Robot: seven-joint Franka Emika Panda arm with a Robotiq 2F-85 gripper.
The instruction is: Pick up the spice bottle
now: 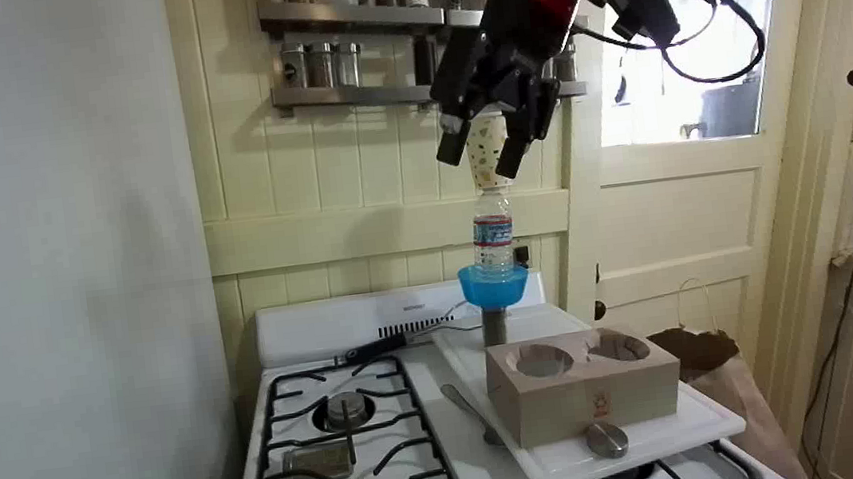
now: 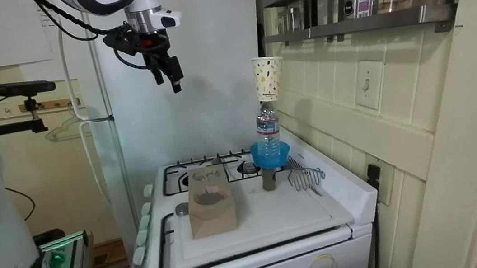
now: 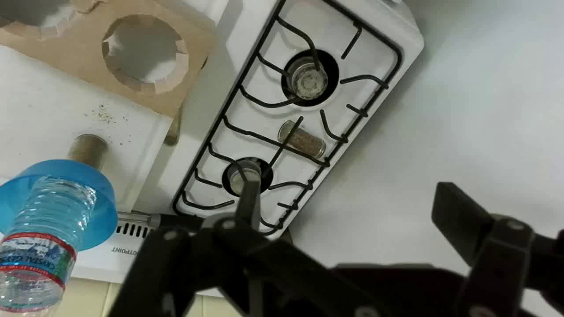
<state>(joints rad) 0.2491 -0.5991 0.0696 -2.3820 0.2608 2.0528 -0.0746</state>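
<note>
The spice bottle [image 3: 303,140], a clear glass jar with brown contents, lies on its side on the white stovetop between two burners, under the black grate bars. It also shows in an exterior view, the spice bottle [image 1: 317,464] lying beneath the grate; I cannot make it out from the opposite camera. My gripper [image 1: 481,154] hangs high above the stove, in front of the patterned cup and well apart from the bottle. In the wrist view, the gripper [image 3: 347,196] has its fingers spread wide with nothing between them.
An upright jar [image 2: 268,179] carries a stack: blue bowl [image 1: 494,285], water bottle [image 2: 267,126], patterned cup [image 2: 268,78]. A cardboard box [image 1: 596,393] with two round holes and a metal lid [image 1: 607,440] sit beside the grate. Wall shelves [image 1: 362,92] hold several jars.
</note>
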